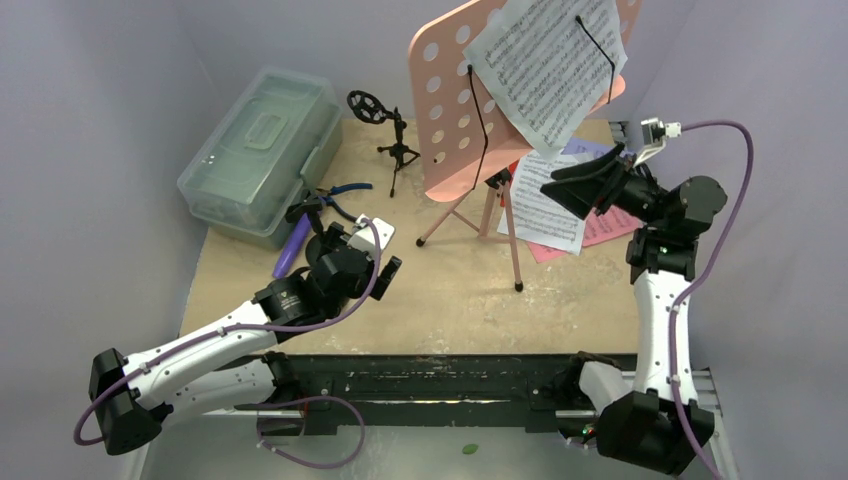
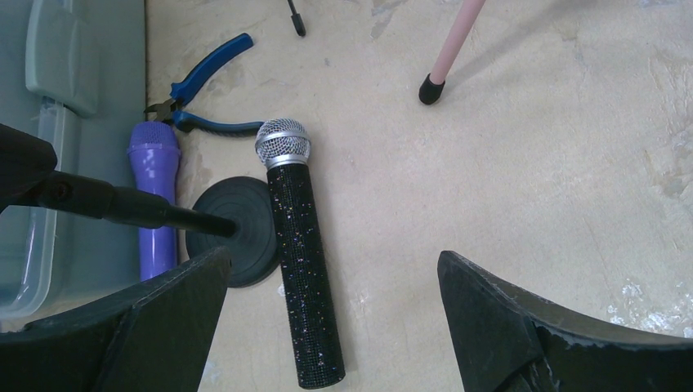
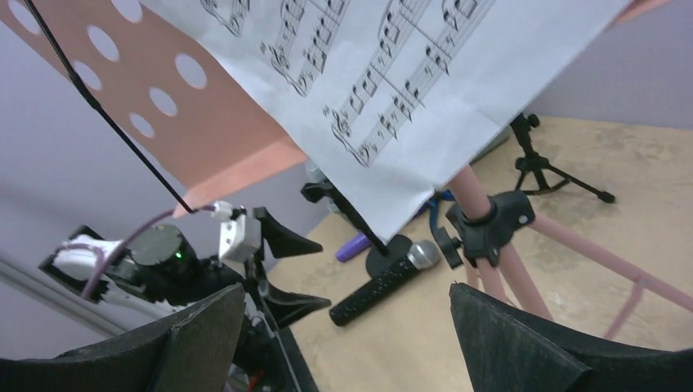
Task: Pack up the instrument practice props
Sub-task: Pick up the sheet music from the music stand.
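The pink perforated music rack (image 1: 447, 120) is seen standing upright on its tripod legs toward 12 o'clock of the table (image 1: 450, 300). A white sheet-music page (image 1: 548, 70) is held on its face by black retaining wires. Further sheets are laid flat and overlapping at about 2 o'clock, partly under the rack: a loose white page (image 1: 540, 215), a lilac page (image 1: 592, 148) and a red page (image 1: 612, 228). A black mic tripod (image 1: 400, 152) is stood at 11 o'clock.

At 9 o'clock the black-silver microphone (image 2: 298, 245) is laid flat against a round black stand base (image 2: 245, 214). The purple microphone (image 2: 154, 196) is laid on the base's far side, beside the clear greenish case (image 1: 260, 150), whose lid appears shut. Blue-handled pliers (image 2: 204, 82) are left just beyond the microphone heads.

The left claw (image 2: 333, 260) is held spread wide and empty above the black-silver microphone. The right claw (image 1: 570, 182) is likewise spread and empty, raised at 2 o'clock near the lower corner of the racked page.

Nothing can be judged as packed. The rack is not folded, the pages are not gathered, and every prop is yet to be stowed.
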Controlling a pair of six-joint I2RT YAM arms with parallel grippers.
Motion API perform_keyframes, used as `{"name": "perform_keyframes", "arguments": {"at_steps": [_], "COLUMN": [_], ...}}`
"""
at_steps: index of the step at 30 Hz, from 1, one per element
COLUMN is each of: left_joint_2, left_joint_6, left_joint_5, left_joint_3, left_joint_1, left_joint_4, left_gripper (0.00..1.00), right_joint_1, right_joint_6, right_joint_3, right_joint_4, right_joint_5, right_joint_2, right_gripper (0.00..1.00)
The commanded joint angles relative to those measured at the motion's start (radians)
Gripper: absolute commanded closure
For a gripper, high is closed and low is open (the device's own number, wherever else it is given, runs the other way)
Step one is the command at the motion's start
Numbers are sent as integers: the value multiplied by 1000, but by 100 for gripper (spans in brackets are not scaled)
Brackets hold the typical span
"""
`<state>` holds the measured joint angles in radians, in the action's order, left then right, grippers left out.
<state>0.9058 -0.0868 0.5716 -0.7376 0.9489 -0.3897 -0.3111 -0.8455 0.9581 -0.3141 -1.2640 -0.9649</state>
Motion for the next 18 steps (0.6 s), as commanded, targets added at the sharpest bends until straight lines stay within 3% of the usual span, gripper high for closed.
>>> {"name": "perform_keyframes", "arguments": {"at_steps": [1, 10, 18], "left_joint_2": [1, 1, 7], "left_joint_6": [-5, -5, -5], "left_joint_5": [-9, -10, -12], "left_joint_3": [10, 12, 10], "left_joint_1": [-10, -12, -15], "left_joint_4": [28, 30, 29], "left_gripper": [3, 3, 3], "right_joint_1": [56, 92, 92], "right_joint_6": [-414, -855, -980], "right_joint_3": [-9, 4, 8], "right_joint_4": [-423, -875, -1015], "right_joint_5": [61, 91, 131], "right_joint_2": [-71, -239, -277], "right_gripper": [1, 2, 17]}}
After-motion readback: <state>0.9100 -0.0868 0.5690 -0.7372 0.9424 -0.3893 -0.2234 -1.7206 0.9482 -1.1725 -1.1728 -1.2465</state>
